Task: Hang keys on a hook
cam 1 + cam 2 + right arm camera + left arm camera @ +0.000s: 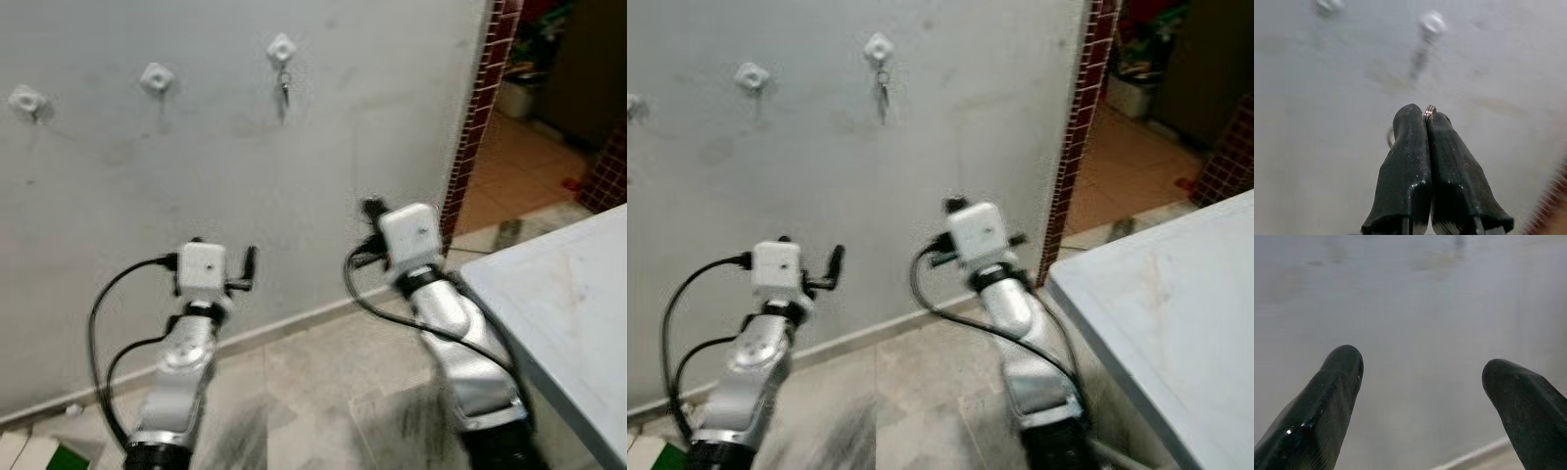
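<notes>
My right gripper [1426, 120] has its two black fingers pressed together, and a small metal key ring [1429, 110] peeks out at their tips, with a thin loop of it curving out on one side; so I am pinching the keys by the ring. In the left eye view that gripper sits at mid-frame, right of centre, just in front of the grey wall [372, 117].

My left gripper [1422, 382] has its fingers spread wide with nothing between them, pointing at bare wall, lower left in the head views.

From my right fingertips the hooks lie up and to the left, in the upper left of the frame. The nearest hook [281, 48] already carries something small and metallic hanging straight down. The middle hook [157, 77] and the far-left hook [26, 100] look bare.

I judge the right arm is the one to lift, up and leftward, bringing the ring's opening over a free peg.
</notes>
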Motion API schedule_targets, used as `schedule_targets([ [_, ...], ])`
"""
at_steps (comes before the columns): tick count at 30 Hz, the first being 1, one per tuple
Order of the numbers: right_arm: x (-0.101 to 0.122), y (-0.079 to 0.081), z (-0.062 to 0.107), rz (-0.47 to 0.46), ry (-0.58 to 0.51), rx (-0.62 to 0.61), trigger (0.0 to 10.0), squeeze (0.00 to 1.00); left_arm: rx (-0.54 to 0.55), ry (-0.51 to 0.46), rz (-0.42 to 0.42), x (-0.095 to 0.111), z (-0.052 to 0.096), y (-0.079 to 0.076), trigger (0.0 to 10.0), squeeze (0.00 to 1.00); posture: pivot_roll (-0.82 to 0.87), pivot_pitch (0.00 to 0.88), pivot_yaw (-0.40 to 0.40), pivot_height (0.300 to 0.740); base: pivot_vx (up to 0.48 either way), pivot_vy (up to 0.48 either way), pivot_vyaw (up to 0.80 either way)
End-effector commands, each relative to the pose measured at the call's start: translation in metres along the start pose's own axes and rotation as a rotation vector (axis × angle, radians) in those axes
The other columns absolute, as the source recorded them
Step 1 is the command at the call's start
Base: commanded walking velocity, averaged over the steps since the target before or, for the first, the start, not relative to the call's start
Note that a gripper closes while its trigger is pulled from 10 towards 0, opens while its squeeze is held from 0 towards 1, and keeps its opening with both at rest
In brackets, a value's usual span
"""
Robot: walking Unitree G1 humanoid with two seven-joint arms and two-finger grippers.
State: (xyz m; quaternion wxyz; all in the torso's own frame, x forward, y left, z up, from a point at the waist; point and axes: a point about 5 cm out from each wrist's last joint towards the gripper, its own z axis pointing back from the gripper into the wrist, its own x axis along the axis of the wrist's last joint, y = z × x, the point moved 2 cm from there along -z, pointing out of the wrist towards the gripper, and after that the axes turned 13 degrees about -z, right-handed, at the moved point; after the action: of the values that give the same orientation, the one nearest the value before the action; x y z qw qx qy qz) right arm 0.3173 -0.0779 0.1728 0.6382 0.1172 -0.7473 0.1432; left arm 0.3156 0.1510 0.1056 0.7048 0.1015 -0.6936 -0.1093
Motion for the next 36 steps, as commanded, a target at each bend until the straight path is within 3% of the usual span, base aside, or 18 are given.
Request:
schedule_targets([
  [1,0.005,0.0,0.0,0.013,-0.014,0.014,10.0,0.0,0.006,0.003,-0.005,-0.001,0.0,-0.001,10.0,0.0,-0.03,0.0,0.115,0.74,0.0,0.0,0.79],
  [16,0.005,0.005,0.001,0.006,-0.013,0.065,10.0,0.0,-0.088,0.007,0.115,-0.004,0.01,-0.011,10.0,0.0,-0.02,0.0,0.105,0.74,0.0,0.0,0.79],
  [25,0.006,0.002,0.001,0.0,-0.015,0.039,10.0,0.0,-0.114,0.011,0.159,0.0,0.006,-0.017,10.0,0.0,-0.03,0.0,0.105,0.74,0.0,0.0,0.0],
  [36,0.005,-0.006,0.003,0.014,-0.013,-0.005,10.0,0.0,-0.128,0.012,0.174,0.002,0.001,-0.019,10.0,0.0,-0.04,0.0,0.112,0.74,0.0,0.31,0.0],
])
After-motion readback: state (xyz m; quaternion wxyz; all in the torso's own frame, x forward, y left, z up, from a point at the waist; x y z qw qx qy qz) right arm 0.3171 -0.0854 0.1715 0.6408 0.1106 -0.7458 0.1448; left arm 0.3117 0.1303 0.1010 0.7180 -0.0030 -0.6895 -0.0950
